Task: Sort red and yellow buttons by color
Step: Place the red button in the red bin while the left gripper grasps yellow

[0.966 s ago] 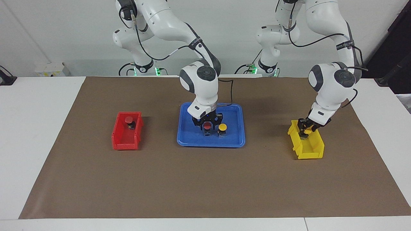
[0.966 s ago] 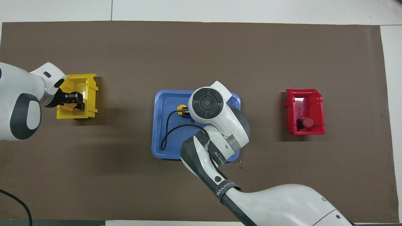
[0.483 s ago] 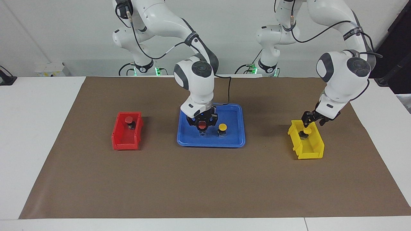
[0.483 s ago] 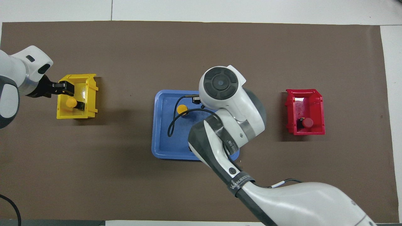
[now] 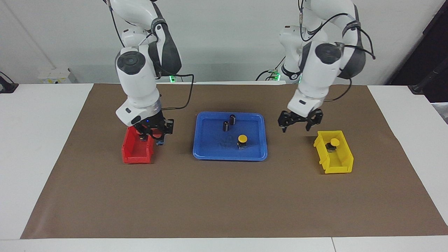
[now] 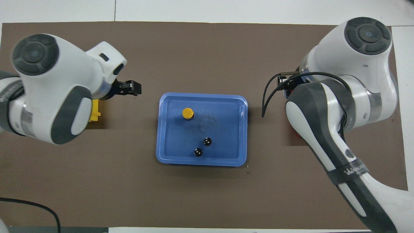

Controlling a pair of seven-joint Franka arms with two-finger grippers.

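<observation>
My right gripper (image 5: 153,132) hangs over the red bin (image 5: 134,154), above the wall that faces the tray, shut on a red button (image 5: 156,133) whose body hangs below the fingertips. The gripper hides the bin's own red button. In the overhead view the right arm covers the red bin. One yellow button (image 5: 335,142) stands in the yellow bin (image 5: 341,164). Another yellow button (image 5: 242,139) (image 6: 187,113) stands on the blue tray (image 5: 210,154) (image 6: 163,136). My left gripper (image 5: 298,123) (image 6: 135,88) is open and holds nothing, in the air between the tray and the yellow bin.
Two dark cylinders (image 5: 232,119) (image 5: 226,126) without coloured caps stand on the tray, nearer to the robots than the yellow button. A brown mat (image 5: 224,203) covers the table, and only a corner of the yellow bin (image 6: 94,111) shows under the left arm from overhead.
The right gripper shut on the red button, lifted it off the tray and carried it over the red bin. The left gripper let go of a yellow button in the yellow bin, opened and rose toward the tray.
</observation>
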